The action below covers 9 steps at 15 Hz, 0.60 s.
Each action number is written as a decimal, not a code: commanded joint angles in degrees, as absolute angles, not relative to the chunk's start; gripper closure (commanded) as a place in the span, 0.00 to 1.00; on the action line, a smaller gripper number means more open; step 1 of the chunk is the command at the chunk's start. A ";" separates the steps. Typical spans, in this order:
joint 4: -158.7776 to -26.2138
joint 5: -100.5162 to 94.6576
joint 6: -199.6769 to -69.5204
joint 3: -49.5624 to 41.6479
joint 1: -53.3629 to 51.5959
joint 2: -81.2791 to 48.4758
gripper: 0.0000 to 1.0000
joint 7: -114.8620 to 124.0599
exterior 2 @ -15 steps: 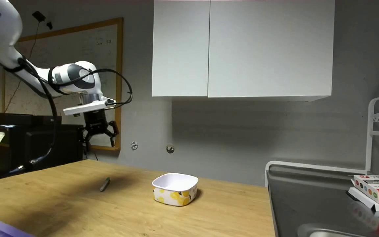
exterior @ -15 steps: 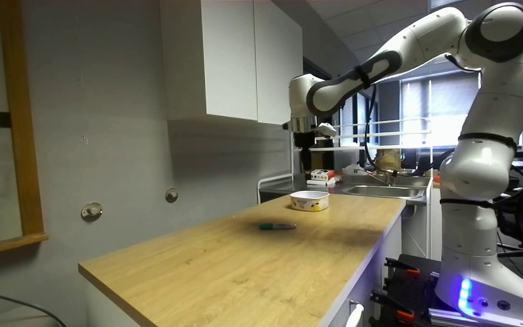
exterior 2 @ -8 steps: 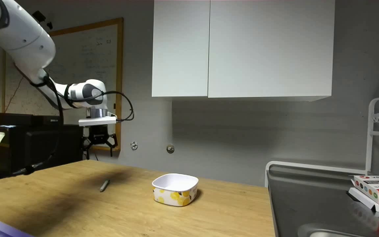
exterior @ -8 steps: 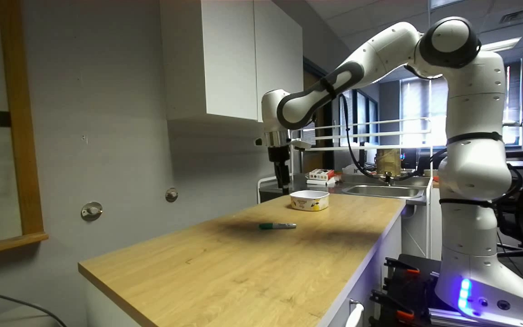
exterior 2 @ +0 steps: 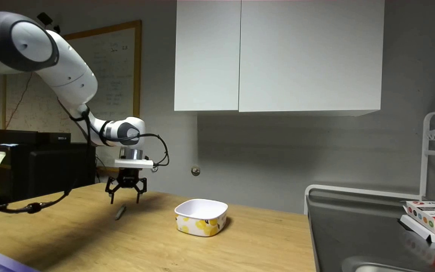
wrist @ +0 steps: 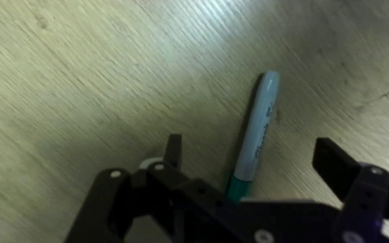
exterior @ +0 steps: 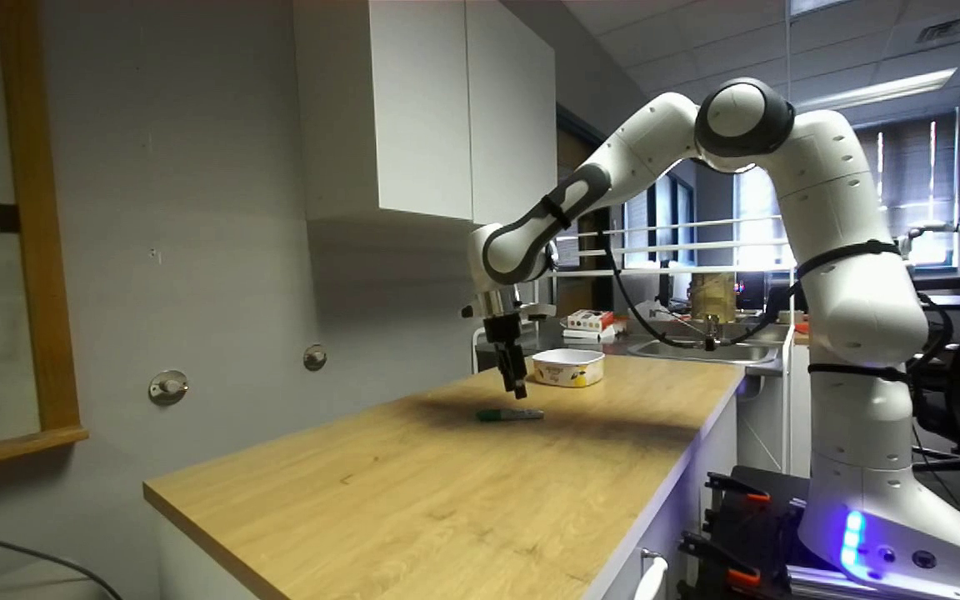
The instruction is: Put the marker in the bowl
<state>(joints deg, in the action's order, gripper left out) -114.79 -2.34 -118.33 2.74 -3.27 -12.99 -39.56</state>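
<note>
Wooden counter point(exterior: 413, 500): one marker point(wrist: 257, 136), green-capped, lying flat, ungrasped. Bowl point(exterior 2: 198, 225): apart from the marker. Gripper point(exterior 2: 125, 201): above the marker, jaws wide. Step, I judge: pick-up, pending. Next: lower astride the marker, close.

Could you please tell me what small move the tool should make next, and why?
I would probably ease the tool down over the marker, leaving the closing for later. It stands open, with the marker between its two sides in the wrist view, but in both exterior views it hangs above the wooden counter, where the marker lies outside the bowl.
</note>
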 commanded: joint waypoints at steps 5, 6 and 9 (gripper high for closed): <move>-107.66 -0.29 -114.89 4.78 -0.41 -22.62 0.00 -42.81; -107.00 -0.55 -114.40 4.84 -0.39 -23.44 0.00 -42.67; -105.77 -1.52 -113.44 4.84 -0.63 -24.85 0.31 -41.77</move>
